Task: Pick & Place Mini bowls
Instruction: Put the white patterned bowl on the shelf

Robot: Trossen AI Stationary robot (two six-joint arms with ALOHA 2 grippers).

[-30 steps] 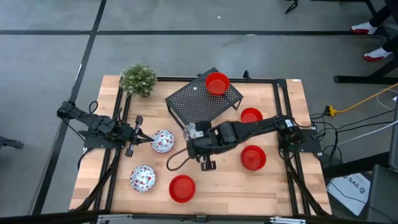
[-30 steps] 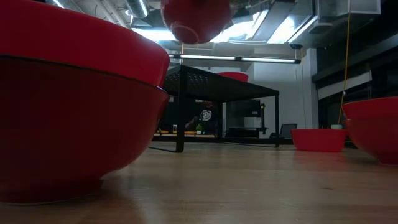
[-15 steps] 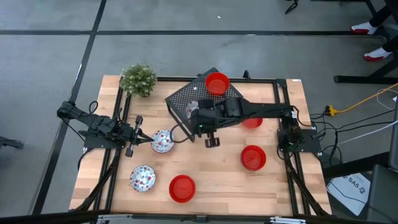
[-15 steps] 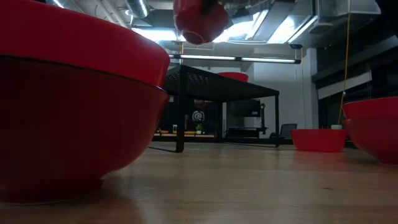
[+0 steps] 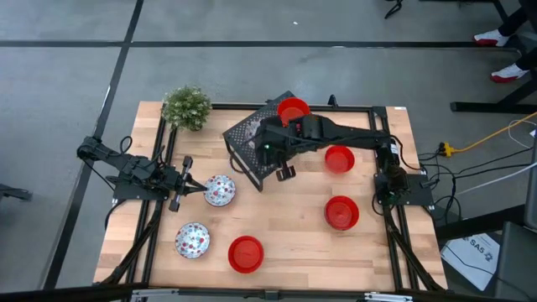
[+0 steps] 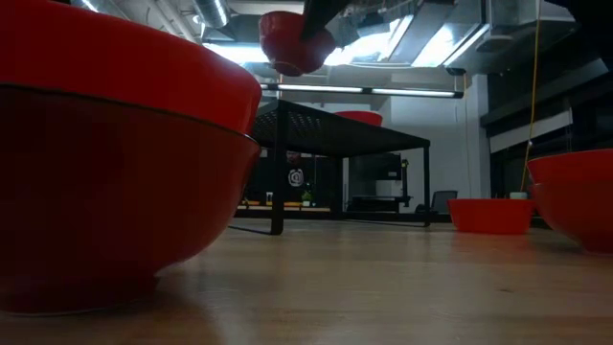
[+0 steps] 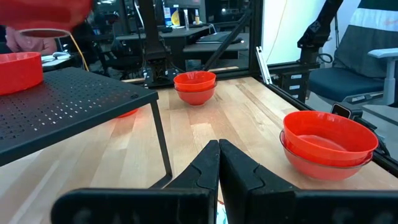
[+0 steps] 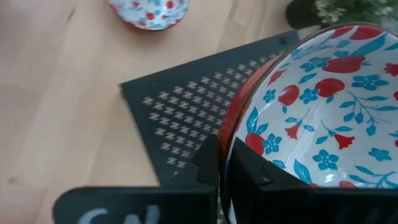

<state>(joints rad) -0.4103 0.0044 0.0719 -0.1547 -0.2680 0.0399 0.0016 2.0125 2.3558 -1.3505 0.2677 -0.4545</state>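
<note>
Right hand (image 8: pixel 221 163) grips the rim of a floral bowl (image 8: pixel 311 106) and holds it above the rack (image 5: pixel 252 138). Left hand (image 5: pixel 195 190) is closed, empty, beside another floral bowl (image 5: pixel 220 190) on the table (image 5: pixel 294 235).

The right pincer (image 5: pixel 262 144) has carried its floral bowl (image 8: pixel 314 106) from mid-table to over the rack (image 5: pixel 252 134); apparently slightly higher.
</note>
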